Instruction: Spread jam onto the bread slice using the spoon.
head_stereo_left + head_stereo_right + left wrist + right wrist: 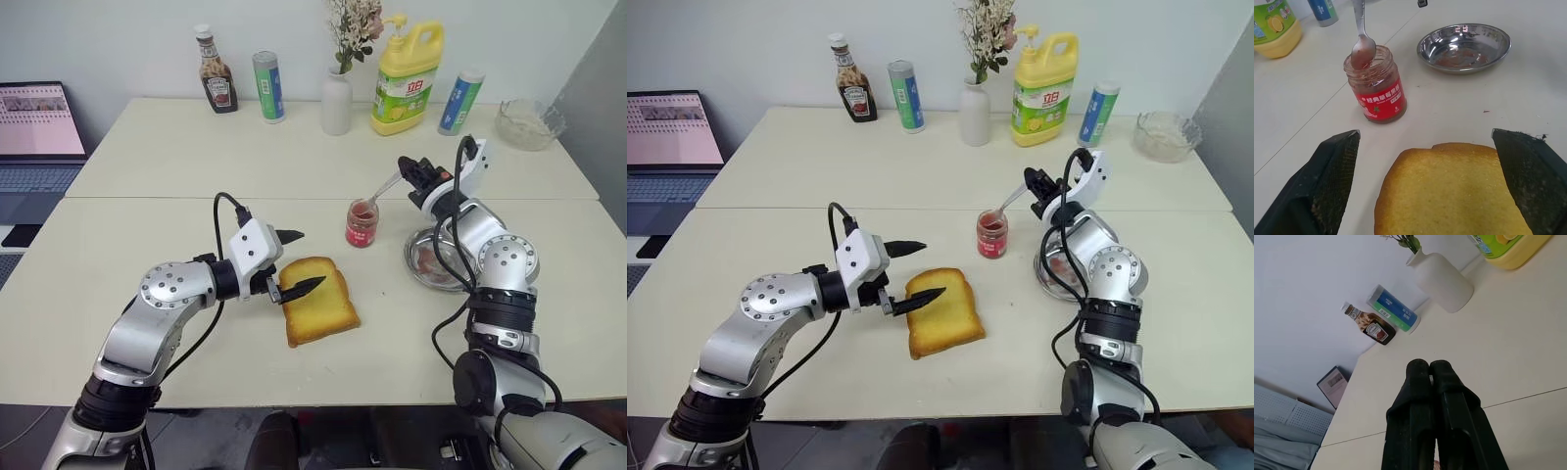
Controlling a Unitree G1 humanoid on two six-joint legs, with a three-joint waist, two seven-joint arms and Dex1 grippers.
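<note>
- The bread slice (319,300) lies flat on the cream table (147,225), near its front edge; it is thick and squarish, golden-yellow on top with a darker brown crust round the sides, and its face shows no jam.
- The left gripper (296,261) hovers at the slice's left edge with its two black fingers spread wide, one above the crust and one further back; nothing is between them.
- The jam (1376,85) stands upright just behind the bread, a short clear glass jar with a red label, lid off, red smears on the inside of the glass.
- The spoon (1362,41) is slim and shiny silver; its bowl, coated in red jam, sits at the jar's mouth, and the handle slants up and away to the right.
- The right gripper (409,168) has its fingers pressed together on the spoon's handle, above and right of the jar.
- A round steel dish (1464,46) with reddish traces sits right of the jar.
- Along the table's far side stand a ketchup bottle (215,71), a white vase (336,102) and a yellow detergent jug (404,80).
</note>
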